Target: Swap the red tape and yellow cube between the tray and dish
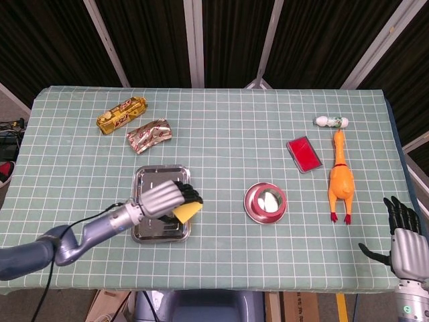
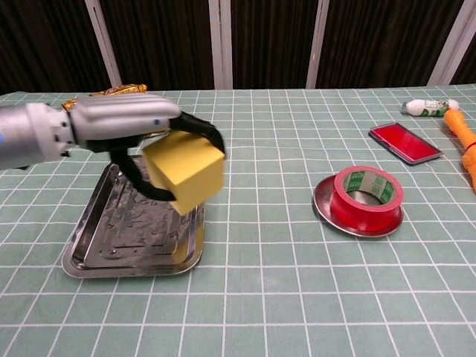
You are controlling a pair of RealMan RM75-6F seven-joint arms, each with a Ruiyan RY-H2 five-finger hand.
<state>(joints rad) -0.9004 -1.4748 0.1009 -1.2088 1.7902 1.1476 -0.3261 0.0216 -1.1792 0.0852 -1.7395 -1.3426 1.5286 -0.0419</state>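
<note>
Yellow cube (image 2: 186, 172) in left robot hand (image 1: 163, 198), above tray (image 2: 97, 256) right edge.

The yellow cube (image 2: 185, 170) hangs tilted above the metal tray (image 2: 100, 242); the red tape (image 2: 367, 196) sits, apparently flat, in the steel dish (image 2: 325, 209).

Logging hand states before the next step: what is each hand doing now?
Left hand: holding the yellow cube.
Right hand: open, holding nothing.

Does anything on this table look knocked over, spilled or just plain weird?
Nothing is spilled or broken. The yellow cube sits tilted only because the left hand holds it in the air over the tray. The red tape sits neatly in the dish.
</note>
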